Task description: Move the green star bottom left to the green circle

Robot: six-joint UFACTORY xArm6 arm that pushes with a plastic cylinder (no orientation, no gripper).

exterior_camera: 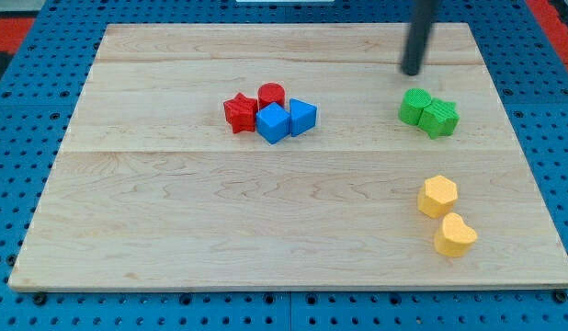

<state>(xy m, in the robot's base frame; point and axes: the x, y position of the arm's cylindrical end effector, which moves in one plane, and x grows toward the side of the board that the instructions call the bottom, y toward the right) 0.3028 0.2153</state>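
Note:
The green star (415, 106) lies at the view's right, in the upper part of the wooden board (174, 230). The green circle (440, 118) sits against it, on its left and slightly higher. The two green blocks touch. My tip (413, 72) is just above the green circle toward the view's top, a short gap away and not touching it. The rod rises from there out of the view's top edge.
A cluster sits left of the board's centre: a red star (239, 112), a red circle (271, 94), a blue cube (273, 121) and a blue triangle (302, 117). A yellow hexagon (437, 196) and a yellow heart (455, 234) lie at the lower right.

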